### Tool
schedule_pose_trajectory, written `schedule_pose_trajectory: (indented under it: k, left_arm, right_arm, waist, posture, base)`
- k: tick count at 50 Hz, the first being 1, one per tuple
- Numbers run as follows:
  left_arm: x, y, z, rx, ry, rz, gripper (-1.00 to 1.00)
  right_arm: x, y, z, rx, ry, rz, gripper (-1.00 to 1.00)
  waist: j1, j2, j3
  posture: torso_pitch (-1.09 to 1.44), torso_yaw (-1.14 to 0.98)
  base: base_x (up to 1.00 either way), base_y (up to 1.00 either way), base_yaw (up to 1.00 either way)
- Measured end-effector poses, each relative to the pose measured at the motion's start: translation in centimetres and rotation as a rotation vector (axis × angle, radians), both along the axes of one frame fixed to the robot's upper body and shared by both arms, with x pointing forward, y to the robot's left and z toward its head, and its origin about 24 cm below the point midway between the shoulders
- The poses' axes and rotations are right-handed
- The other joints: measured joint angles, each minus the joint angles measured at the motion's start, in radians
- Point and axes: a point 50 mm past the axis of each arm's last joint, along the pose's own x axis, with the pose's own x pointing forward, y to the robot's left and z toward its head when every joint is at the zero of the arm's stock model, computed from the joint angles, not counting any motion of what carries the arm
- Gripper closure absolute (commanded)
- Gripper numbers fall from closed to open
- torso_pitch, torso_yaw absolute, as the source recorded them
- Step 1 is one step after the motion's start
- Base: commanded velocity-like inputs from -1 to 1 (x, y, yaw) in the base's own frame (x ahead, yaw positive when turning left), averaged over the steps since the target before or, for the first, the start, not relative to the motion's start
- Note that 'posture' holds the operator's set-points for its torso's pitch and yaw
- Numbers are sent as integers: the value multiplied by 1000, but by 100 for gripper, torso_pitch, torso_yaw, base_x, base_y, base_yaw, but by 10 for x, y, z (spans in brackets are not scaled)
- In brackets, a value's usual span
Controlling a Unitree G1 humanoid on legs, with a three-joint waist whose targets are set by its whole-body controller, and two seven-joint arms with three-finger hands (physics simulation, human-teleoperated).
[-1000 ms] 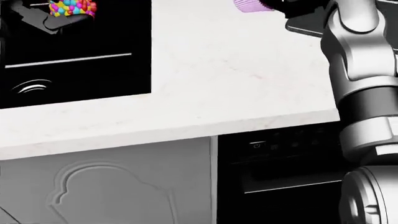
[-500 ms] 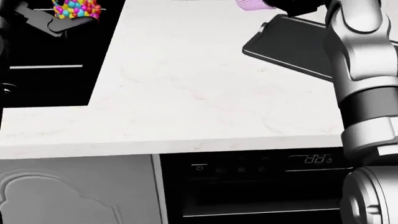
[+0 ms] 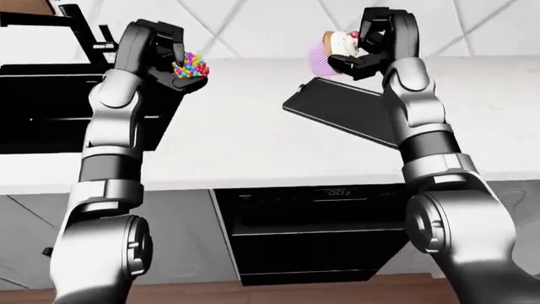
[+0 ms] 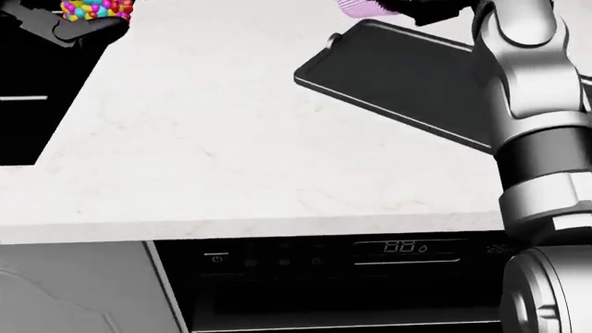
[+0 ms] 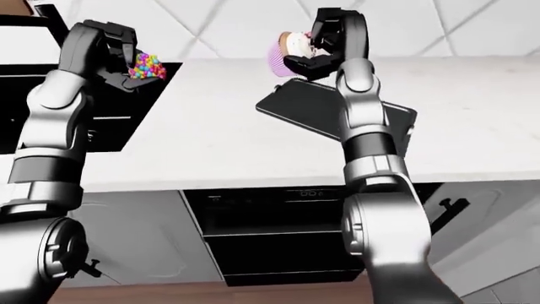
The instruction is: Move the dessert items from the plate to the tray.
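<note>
My right hand (image 3: 359, 54) is shut on a cupcake (image 3: 327, 52) with a pink wrapper and white frosting, held up above the left end of the dark tray (image 3: 342, 111). The tray lies flat on the white counter (image 3: 228, 136); it also shows in the head view (image 4: 407, 76). My left hand (image 3: 173, 69) is shut on a dessert covered in many-coloured candy (image 3: 192, 66), held high above the counter's left part, next to the black sink. No plate is in view.
A black sink (image 3: 50, 104) with a black faucet (image 3: 80, 28) fills the counter's left. A black dishwasher (image 3: 316, 231) with a lit display sits under the counter. Grey cabinet doors (image 4: 74, 291) stand to its left. A tiled wall (image 3: 253, 25) rises behind.
The camera has moved right: the sink slid off toward the left of the head view and the tray came further into view. Both hands keep hold of their desserts.
</note>
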Motion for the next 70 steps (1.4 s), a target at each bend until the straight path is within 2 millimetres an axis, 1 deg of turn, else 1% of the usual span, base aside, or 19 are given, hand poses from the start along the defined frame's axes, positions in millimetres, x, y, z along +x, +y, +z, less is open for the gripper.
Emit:
schedule_pose_trajectory:
  k: [3,7,13,16,20,23,26,29,31,35,38,41,45,51,57,61,64,66,70]
  left_arm:
    - [-1,-2,6,2,-21,-7,100]
    - [3,-14,-5,17,13,-45,100]
    - [1,-7,0,10,0,-24,100]
    - [-1,-6,7,10,-27,-21,100]
    - [0,0,-3,0,2,0,100]
    - [0,-2,4,4,-11,-3,100]
    - [1,-11,-2,11,-2,-34,100]
    - [1,-7,-7,11,24,-26,100]
    - [1,0,-10,0,38,-5,100]
    - [0,0,1,-1,3,2,100]
    - [-2,-4,11,2,-40,-14,100]
    - [0,-14,3,13,-25,-47,100]
    - [2,-11,-6,12,25,-37,100]
    - [1,-8,0,9,4,-28,100]
    - [-2,-11,14,11,-58,-39,100]
    - [2,-10,-2,9,8,-34,100]
    - [3,-2,-16,1,60,-8,100]
    - [3,2,-18,-5,75,9,100]
    - [0,1,2,-3,0,5,100]
  right_arm:
    - [-1,-1,8,0,-29,-1,100]
    - [-2,-12,2,14,-14,-36,100]
    - [-2,-7,3,15,-16,-21,100]
    - [-1,-5,3,11,-12,-15,100]
    - [0,2,-4,-2,9,6,100]
    - [-1,-1,4,4,-12,1,100]
    - [-2,-9,2,15,-14,-23,100]
    - [-1,-5,-2,13,4,-14,100]
    - [0,1,-7,1,17,6,100]
    - [-1,2,1,-2,-4,13,100]
    - [-2,-1,11,4,-43,5,100]
    - [-3,-9,9,22,-44,-23,100]
    - [-1,-7,1,15,-3,-20,100]
    - [0,-6,-8,7,35,-13,100]
    - [-3,-5,10,-4,-41,-20,100]
    - [-1,-4,2,-16,-9,-19,100]
    - [1,1,-12,-21,36,-3,100]
    - [2,4,-15,-28,55,8,100]
    - [0,2,0,-28,-2,5,99]
  waist:
    - [-8,-73,-9]
    - [-34,-58,-2]
    - [-9,25,16]
    - [-7,72,10]
    - [2,43,4]
    - [0,-24,15]
    - [-22,5,24]
    - [-6,38,32]
    - [-1,42,12]
    - [3,-8,-2]
    - [-6,-76,-11]
    - [-26,-86,22]
    - [-25,-65,36]
    - [-22,-7,20]
    - [-43,-15,28]
    - [-52,28,32]
    - [-23,6,31]
    - [-15,10,25]
    - [-9,-3,16]
  posture:
    - [0,0]
    - [0,0]
    - [0,0]
    - [0,0]
    - [0,0]
    - [0,0]
    - [0,0]
    - [0,0]
    - [0,0]
    - [0,0]
    - [0,0]
    - [0,0]
    - [0,0]
    - [0,0]
    - [0,0]
    - [0,0]
    - [0,0]
    - [0,0]
    - [0,0]
  base:
    - [0,-45,0]
    - [0,-45,0]
    - [0,-46,0]
    - [0,-51,0]
    - [0,-16,0]
    - [0,0,0]
    - [2,-37,0]
    - [5,-76,0]
    - [5,-55,0]
    - [5,-48,0]
    - [2,-20,0]
    - [0,0,0]
    - [7,0,0]
    - [35,0,0]
    - [0,0,0]
    - [4,0,0]
    - [16,0,0]
    - [20,0,0]
    - [10,0,0]
